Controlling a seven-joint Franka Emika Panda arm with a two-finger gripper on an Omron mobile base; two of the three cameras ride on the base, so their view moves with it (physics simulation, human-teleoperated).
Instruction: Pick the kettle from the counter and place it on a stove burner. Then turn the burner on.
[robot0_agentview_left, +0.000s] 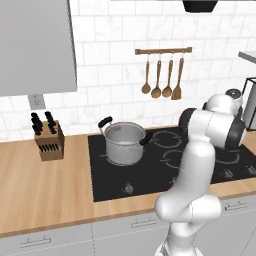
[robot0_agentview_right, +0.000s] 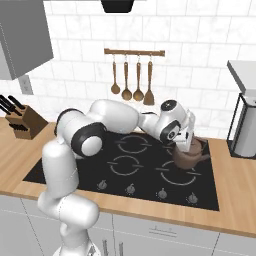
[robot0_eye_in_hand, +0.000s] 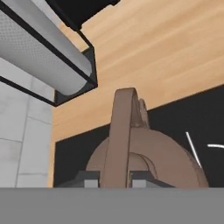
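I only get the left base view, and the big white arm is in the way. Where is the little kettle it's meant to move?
Observer: In the right base view the brown kettle is at the back right of the black cooktop, near the counter.
Operator: Is the robot holding it?
Observer: Yes. The hand view shows the gripper shut on the kettle's arched handle, with a fingertip on each side.
Operator: Is it down on a burner yet?
Observer: I cannot tell whether it touches the glass. In the hand view, a thin line of a burner ring shows just beside it.
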